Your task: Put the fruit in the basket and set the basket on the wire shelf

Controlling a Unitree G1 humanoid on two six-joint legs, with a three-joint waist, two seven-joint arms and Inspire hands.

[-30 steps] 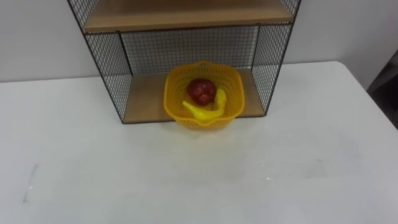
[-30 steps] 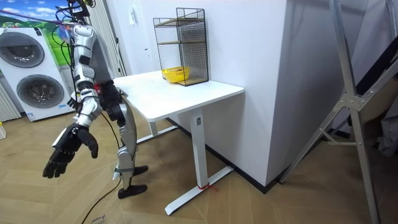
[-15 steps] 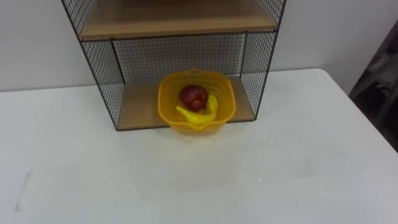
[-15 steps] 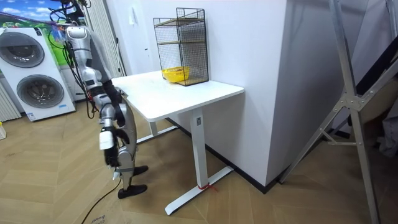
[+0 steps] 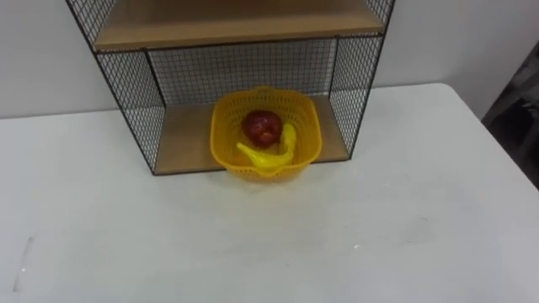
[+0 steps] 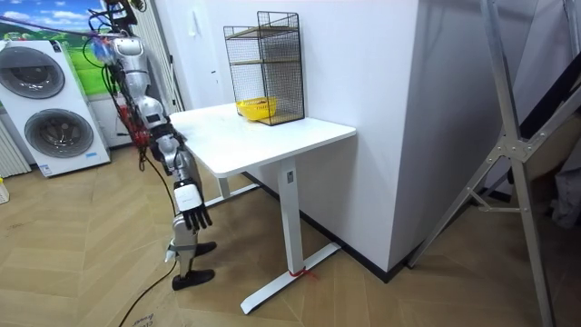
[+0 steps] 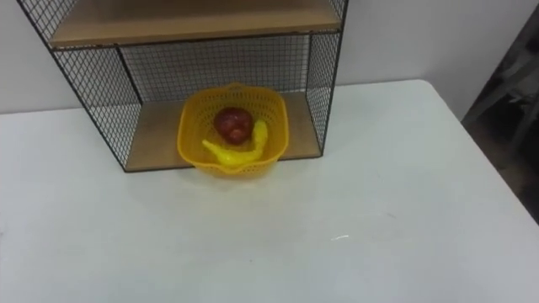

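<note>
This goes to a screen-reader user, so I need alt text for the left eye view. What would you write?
A yellow basket holding a red apple and a yellow banana sits on the bottom board of a black wire shelf, its front jutting past the board's edge. The shelf stands on a white table.

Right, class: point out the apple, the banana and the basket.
apple (image 5: 262, 126), left eye view, its red top.
banana (image 5: 268, 156), left eye view, middle of its curve.
basket (image 5: 253, 172), left eye view, its front wall.
</note>
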